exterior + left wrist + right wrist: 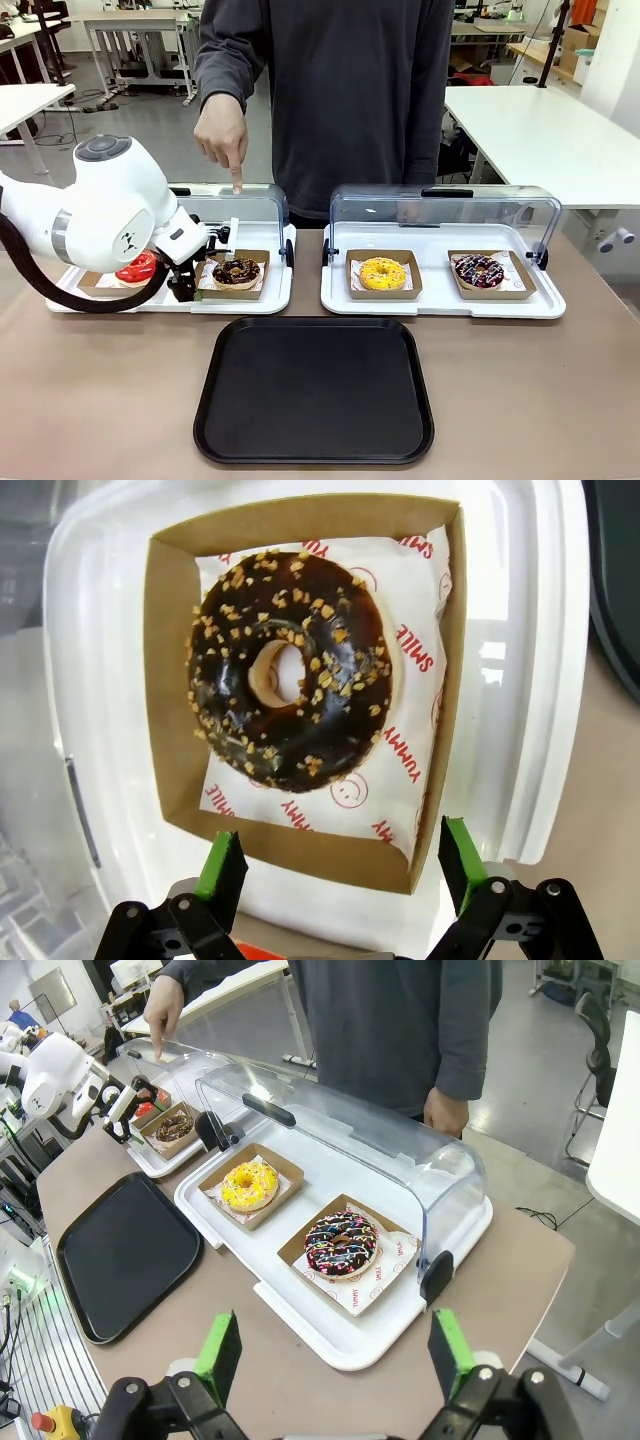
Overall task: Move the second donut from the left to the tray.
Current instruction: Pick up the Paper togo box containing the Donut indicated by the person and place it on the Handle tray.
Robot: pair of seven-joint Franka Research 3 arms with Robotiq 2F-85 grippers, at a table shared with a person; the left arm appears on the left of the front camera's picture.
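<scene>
On the robot's left side of the brown table [100,400], holding the left gripper [340,852] spread wide and empty at the near wall of a shallow brown cardboard holder [165,680], with green pads [222,860] flanking that wall. Not possible to tell whether touching it.

Looking straight down on the dark chocolate-glazed ring donut with small light speckles [290,670], lying flat in that holder on white paper with red print [418,700]. Sitting second from the left, on a white plastic tray [245,303] beside a red-glazed donut [137,268] that is being partly hidden in the front view by the white left arm [110,205].

Behind both, standing raised, a clear domed lid [255,205], with a person's hand [220,130] pointing one finger down onto its top.

Just in front, apart from the holder, lying bare on the table, the large flat black square plastic tray [313,395]. Separating the two, the white tray's front rim and a strip of table.

Farther right, resting on a second white tray [440,306], a yellow-glazed donut [383,273] and a dark donut with pink and white sprinkles [480,270].

Hanging high over the table's right end, the right gripper [334,1345], likewise parted and grasping nothing.
</scene>
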